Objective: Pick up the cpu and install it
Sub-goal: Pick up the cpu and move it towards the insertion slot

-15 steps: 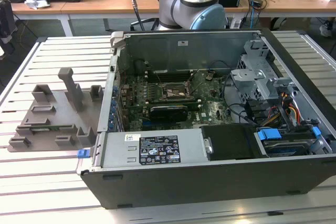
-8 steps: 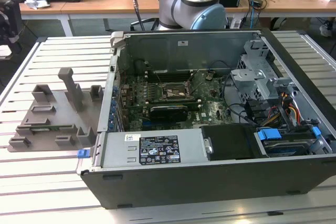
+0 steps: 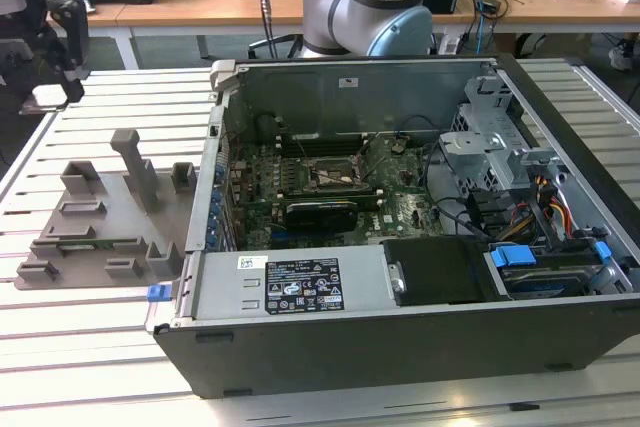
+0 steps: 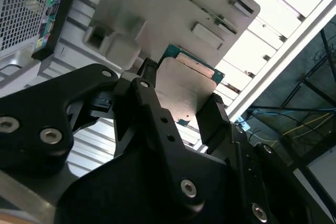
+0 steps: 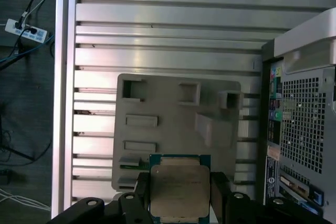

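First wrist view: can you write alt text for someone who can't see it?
A black gripper clamps the square cpu by two opposite edges. Beyond it lies a grey plastic tray on a slatted metal table, beside a computer case.

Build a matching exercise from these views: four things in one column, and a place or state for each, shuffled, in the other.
Things
1. silvery-grey square metal-topped cpu
2. grey moulded plastic tray
3. black metal computer case
4. black pincer

Places or states
A. lies open, green motherboard exposed
B. rests on the slatted aluminium table
C. gripped, over the tray
D. shut on the cpu

Pairs: 1-C, 2-B, 3-A, 4-D
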Motion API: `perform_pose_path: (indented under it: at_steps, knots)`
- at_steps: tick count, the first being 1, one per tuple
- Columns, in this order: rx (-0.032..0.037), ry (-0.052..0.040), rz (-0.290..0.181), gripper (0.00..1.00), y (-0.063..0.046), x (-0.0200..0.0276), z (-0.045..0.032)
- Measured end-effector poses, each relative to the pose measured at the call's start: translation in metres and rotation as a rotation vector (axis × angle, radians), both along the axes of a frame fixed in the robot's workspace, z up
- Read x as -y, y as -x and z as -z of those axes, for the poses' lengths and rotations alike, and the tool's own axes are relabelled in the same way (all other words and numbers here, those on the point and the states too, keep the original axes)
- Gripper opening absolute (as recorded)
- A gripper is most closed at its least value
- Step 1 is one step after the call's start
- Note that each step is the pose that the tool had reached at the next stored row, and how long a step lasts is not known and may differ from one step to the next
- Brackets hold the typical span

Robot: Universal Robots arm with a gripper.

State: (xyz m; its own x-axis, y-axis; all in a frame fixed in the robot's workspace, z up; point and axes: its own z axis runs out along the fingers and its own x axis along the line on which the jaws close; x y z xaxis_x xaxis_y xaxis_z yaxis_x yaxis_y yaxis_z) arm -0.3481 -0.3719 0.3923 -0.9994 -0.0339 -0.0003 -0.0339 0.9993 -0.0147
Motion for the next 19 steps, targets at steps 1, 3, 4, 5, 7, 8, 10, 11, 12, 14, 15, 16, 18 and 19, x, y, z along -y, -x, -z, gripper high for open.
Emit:
perform_pose_path:
  at_steps: [1,3,4,5,7,8,10,11,12,14,15,16,18,19]
  knots:
    - [-0.0001,0.0001,0.000,0.55,-0.005,0.0000,0.0000]
    - [0.0001,-0.0001,0.000,0.55,-0.016,-0.0001,0.0001]
    - [-0.0001,0.0001,0.000,0.55,-0.021,0.0000,0.0000]
    - [-0.0001,0.0001,0.000,0.55,-0.026,0.0000,0.0000]
    - [0.0000,0.0000,0.000,0.55,-0.035,0.0000,0.0000]
    - [-0.0002,0.0001,0.000,0.55,-0.042,0.0000,0.0000]
    - [-0.0001,0.0000,0.000,0.55,-0.053,0.0000,0.0000]
    - [-0.0003,0.0000,0.000,0.55,-0.059,0.0000,0.0000]
    - [-0.0005,0.0001,0.000,0.55,-0.063,-0.0001,0.0000]
    - [-0.0008,0.0000,0.000,0.55,-0.078,-0.0001,0.0002]
    - [-0.0012,0.0000,0.000,0.55,-0.082,-0.0002,0.0002]
    - [-0.0016,0.0001,0.000,0.55,-0.087,-0.0002,0.0004]
    - [-0.0020,-0.0001,0.001,0.55,-0.098,-0.0003,0.0008]
    - [-0.0025,0.0001,0.001,0.55,-0.104,-0.0004,0.0009]
